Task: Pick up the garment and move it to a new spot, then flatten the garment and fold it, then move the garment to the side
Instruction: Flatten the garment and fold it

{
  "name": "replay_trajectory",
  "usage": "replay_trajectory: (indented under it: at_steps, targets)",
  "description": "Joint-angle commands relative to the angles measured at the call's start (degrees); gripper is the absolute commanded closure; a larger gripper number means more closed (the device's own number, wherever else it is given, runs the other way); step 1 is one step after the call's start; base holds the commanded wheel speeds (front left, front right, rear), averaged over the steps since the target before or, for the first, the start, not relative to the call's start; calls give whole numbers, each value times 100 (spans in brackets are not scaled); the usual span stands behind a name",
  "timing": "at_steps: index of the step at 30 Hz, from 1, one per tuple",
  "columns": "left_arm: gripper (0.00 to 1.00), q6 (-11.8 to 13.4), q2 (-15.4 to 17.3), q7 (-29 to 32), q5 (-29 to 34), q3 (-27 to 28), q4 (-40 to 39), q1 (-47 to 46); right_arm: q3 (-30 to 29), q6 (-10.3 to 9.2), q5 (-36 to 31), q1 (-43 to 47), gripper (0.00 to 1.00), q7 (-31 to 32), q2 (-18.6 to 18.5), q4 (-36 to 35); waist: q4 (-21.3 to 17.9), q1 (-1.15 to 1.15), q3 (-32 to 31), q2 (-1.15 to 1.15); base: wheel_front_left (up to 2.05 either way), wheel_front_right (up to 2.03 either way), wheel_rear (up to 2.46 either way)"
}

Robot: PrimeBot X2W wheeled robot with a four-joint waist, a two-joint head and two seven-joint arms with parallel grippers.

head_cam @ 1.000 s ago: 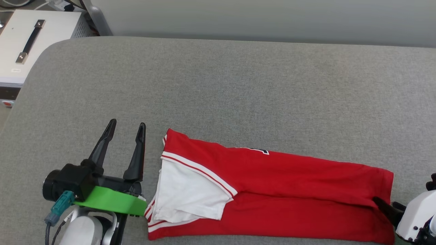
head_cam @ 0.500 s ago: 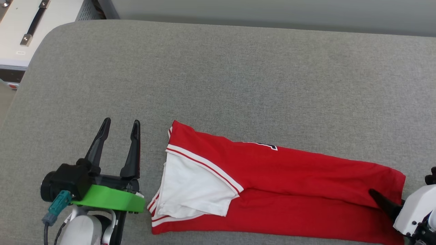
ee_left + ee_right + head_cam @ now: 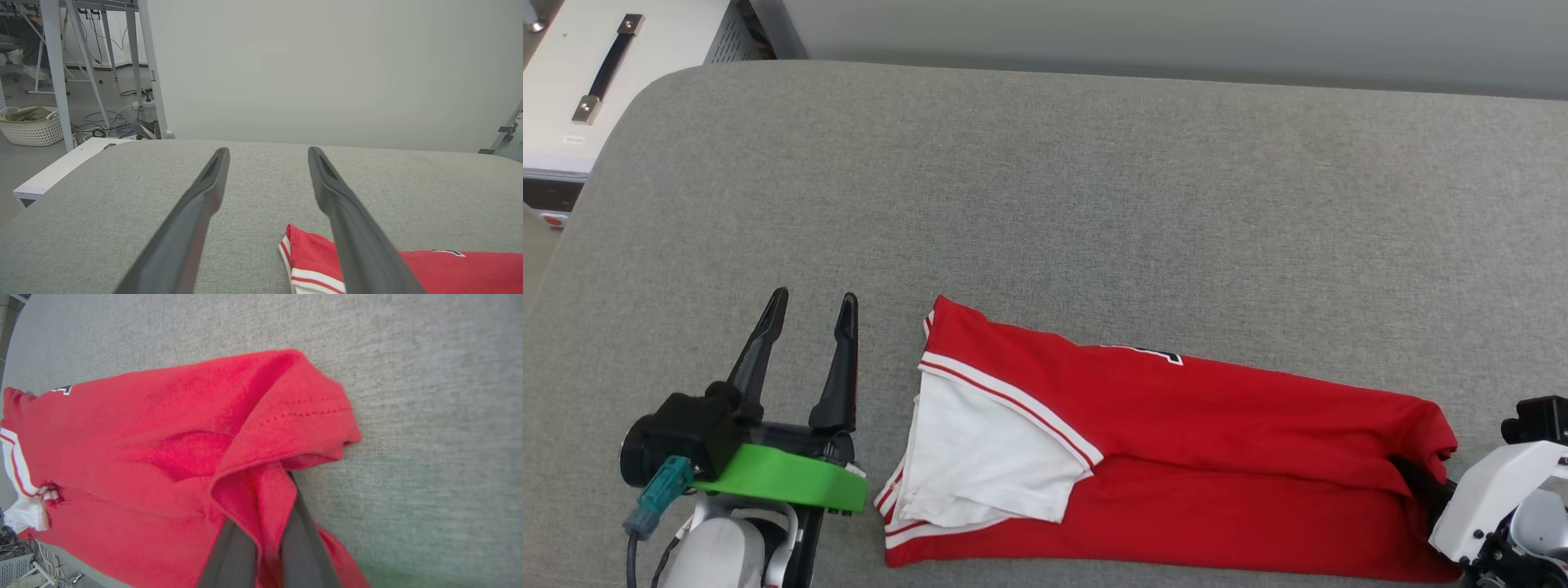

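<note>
Basket, white, woven, on floor, far left in left wrist view; greenish cloth inside. Bench grey, fabric-covered, round-cornered; pale wall behind. White cabinet with black handle beside bench's far left corner. Garment on bench's near part, folded into long strip, white sleeve on top at left end. Left tool spread wide, holding nothing, just left of garment. Right wrist view: right tool pinched tight on garment's right end, cloth bunched between fingers. Left wrist view: metal frame legs, cables.
</note>
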Motion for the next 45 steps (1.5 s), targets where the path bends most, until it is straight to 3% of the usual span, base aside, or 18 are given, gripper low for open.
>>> replay_trajectory:
  at_steps: [1, 13, 20, 32, 45]
  targets:
    - [0, -17, 30, -32, -47, 1, 17, -17, 72, 11, 45, 18, 100, -38, -3, 110, -37, 0, -60, 0, 0, 0, 0]
    - [0, -17, 60, -32, -112, -85, 84, 31, -358, 11, -150, 104, 100, -559, -871, 273, -97, 0, -245, 0, 0, 0, 0]
    - [0, -17, 25, -32, -141, -109, 112, 80, -513, 11, -238, 205, 100, -533, -920, 126, -59, 0, -339, 0, 0, 0, 0]
    - [0, -17, 6, -33, -235, -339, 263, 199, -263, 11, -95, 694, 100, -204, -439, -984, 269, 0, -749, 0, 0, 0, 0]
    - [0, -17, -25, -33, -278, -344, 296, 336, 153, 11, 34, 655, 100, 955, 746, -2013, 865, 0, -923, 0, 0, 0, 0]
